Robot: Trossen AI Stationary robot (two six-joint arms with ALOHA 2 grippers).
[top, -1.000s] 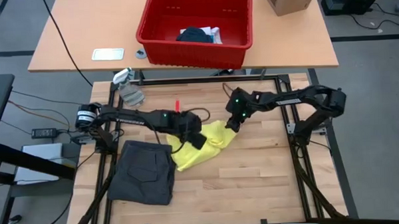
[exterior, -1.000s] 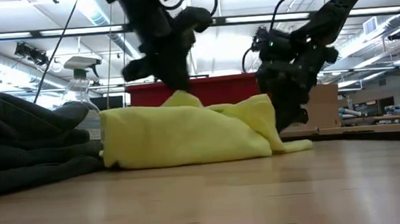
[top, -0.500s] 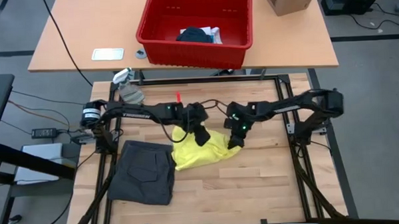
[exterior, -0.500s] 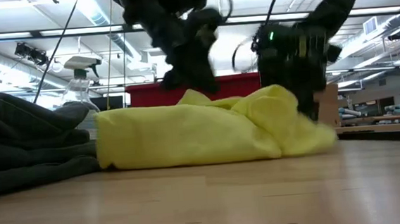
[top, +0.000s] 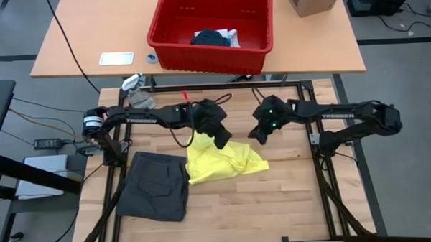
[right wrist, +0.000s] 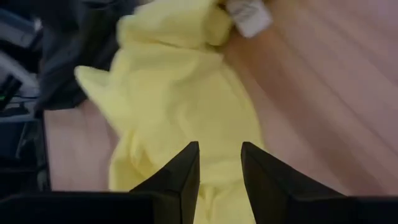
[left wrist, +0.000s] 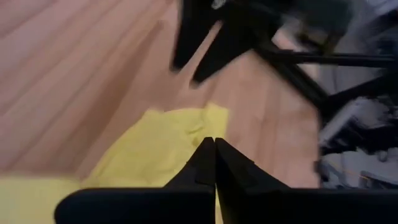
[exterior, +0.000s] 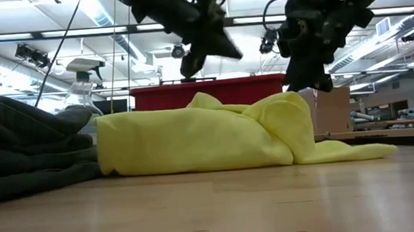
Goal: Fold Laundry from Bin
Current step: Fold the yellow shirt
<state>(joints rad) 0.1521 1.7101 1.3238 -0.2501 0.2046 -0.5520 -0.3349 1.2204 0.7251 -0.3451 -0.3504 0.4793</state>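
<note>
**Yellow shirt on the table, both grippers up off it**

Hard to see much in the red bin (top: pixel 211 36) from here; something dark with a bit of white (top: pixel 214 38) pokes up inside, rest of it hidden by the walls; the low view only catches the bin's rim behind the cloth; the dark grey garment (top: pixel 157 185) is cut off at the edge in that view too.

The left gripper (top: pixel 223 141) hangs just over the upper edge of the yellow garment (top: pixel 220 161), fingers (left wrist: pixel 208 163) pressed together with nothing between them; the right gripper (top: pixel 258 134) sits above and beside the shirt's far corner, fingers (right wrist: pixel 186 168) a little apart, empty, cloth below them and not touching.

The yellow garment lies on the wooden table (top: pixel 276 198), middle of it, just beside the folded dark grey one; it's a lumpy bundle, one flap (exterior: pixel 348 151) trailing flat toward the right arm's side; a white label (right wrist: pixel 249 17) shows at one end.
</note>
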